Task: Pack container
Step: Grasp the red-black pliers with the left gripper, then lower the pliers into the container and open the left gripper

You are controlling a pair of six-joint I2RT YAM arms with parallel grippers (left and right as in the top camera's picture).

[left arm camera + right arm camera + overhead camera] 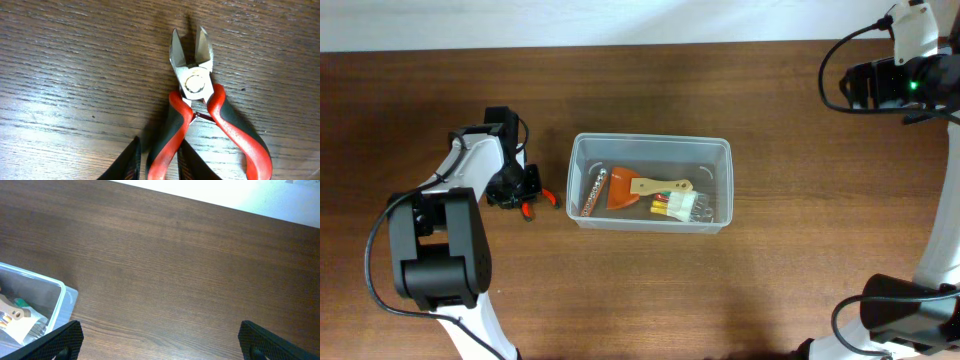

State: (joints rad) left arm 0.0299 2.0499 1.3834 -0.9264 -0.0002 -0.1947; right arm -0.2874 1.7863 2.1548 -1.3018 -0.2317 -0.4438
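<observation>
Wooden table point(720, 300) bears clear, rimmed container point(650, 138) holding tools point(660, 186).

Robot lab, wooden table point(650, 300), side cutters point(192, 85)

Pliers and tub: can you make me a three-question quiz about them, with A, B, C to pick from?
1. Where are the pliers?
A. on the table beside the tub
B. inside the tub
C. on the floor

2. What colour are their handles?
A. blue
B. red and black
C. all green

3. The right gripper is:
A. shut on the pliers
B. shut on a pen
C. open

Answers: 1 A, the overhead view shows them on the wood outside the tub's wall. 2 B, the left wrist view shows red edges on black grips. 3 C, its fingers stand wide apart over bare table.
</observation>
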